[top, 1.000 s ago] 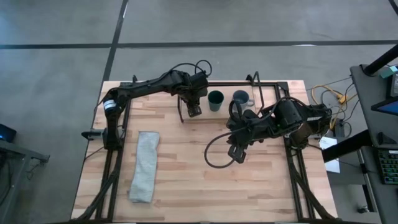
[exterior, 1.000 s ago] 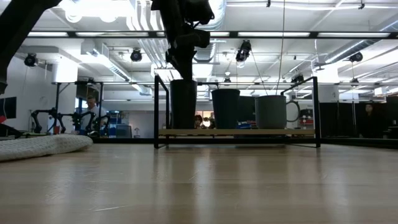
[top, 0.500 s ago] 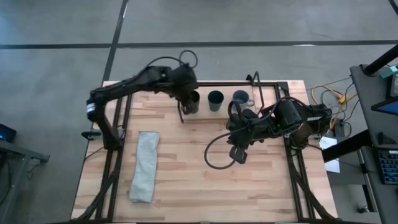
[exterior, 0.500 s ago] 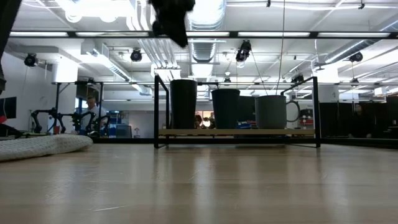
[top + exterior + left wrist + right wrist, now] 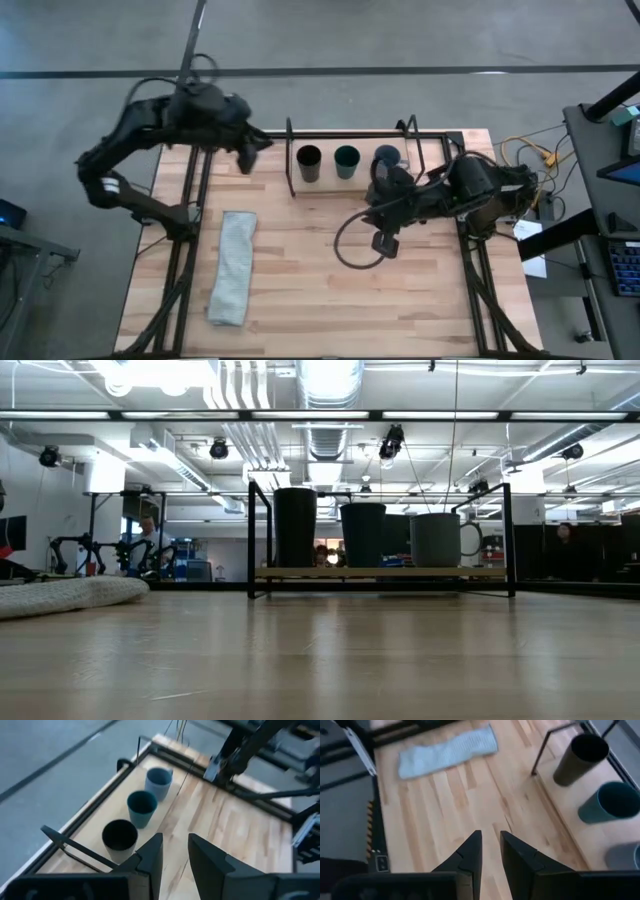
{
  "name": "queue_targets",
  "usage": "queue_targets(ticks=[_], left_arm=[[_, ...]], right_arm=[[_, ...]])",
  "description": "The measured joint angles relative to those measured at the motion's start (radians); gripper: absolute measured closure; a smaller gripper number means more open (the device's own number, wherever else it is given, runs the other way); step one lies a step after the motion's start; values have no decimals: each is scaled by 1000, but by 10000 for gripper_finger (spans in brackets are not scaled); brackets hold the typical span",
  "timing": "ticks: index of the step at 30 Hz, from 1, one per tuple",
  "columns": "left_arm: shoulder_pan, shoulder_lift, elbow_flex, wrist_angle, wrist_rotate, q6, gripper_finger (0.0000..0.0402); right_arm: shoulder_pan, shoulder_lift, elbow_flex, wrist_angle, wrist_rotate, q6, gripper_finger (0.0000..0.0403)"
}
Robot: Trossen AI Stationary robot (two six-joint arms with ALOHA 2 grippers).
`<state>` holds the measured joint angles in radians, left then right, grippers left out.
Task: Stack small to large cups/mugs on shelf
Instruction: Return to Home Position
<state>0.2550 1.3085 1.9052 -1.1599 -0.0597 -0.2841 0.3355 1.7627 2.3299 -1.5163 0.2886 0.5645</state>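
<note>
Three vessels stand in a row on their bases on the shelf (image 5: pixel 365 178), a black rod rack with a pale board (image 5: pixel 380 572): the black tumbler (image 5: pixel 309 160), the teal cup (image 5: pixel 346 158) and the grey-blue mug (image 5: pixel 387 157). In the low view the order is tumbler (image 5: pixel 295 525), cup (image 5: pixel 362 533), mug (image 5: pixel 437 538). My left gripper (image 5: pixel 252 148) hangs left of the shelf, its fingers a narrow gap apart (image 5: pixel 175 845), empty. My right gripper (image 5: pixel 383 243) hovers over the table nearer than the shelf, narrowly open (image 5: pixel 490 840), empty.
A folded pale grey towel (image 5: pixel 232 265) lies on the wooden table at the near left. A black cable loop (image 5: pixel 350 250) hangs by the right gripper. Black frame rails run along the table's left and right sides.
My left gripper was down on the black tumbler's top. It has come off it, risen, and swung away toward the table's far left corner, out of the low view. The tumbler stays upright on the shelf's left end.
</note>
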Motion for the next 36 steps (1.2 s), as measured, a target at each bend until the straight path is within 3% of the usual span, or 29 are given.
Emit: queue_targets(ticks=[3, 8, 12, 16, 24, 30, 36], left_arm=[[0, -54, 0, 0, -2, -18, 324], [0, -106, -1, -1, -12, -51, 324], [0, -116, -1, 0, -23, -52, 324], [0, -112, -1, -1, -24, -54, 324], [0, -131, -37, -7, -43, -51, 324], [0, -266, -227, 37, -58, -77, 324], [0, -470, -601, 346, -39, -65, 324]], right_arm=[[0, -27, 0, 64, 1, -52, 339], [-29, -58, -9, 285, -6, -292, 339], [-128, -63, -37, 328, -93, -381, 339], [-237, -61, -137, 355, -220, -417, 339], [-386, -183, -429, 627, -296, -429, 339], [-409, -408, -793, 927, -299, -349, 339], [-408, -632, -1147, 1238, -292, -274, 339]])
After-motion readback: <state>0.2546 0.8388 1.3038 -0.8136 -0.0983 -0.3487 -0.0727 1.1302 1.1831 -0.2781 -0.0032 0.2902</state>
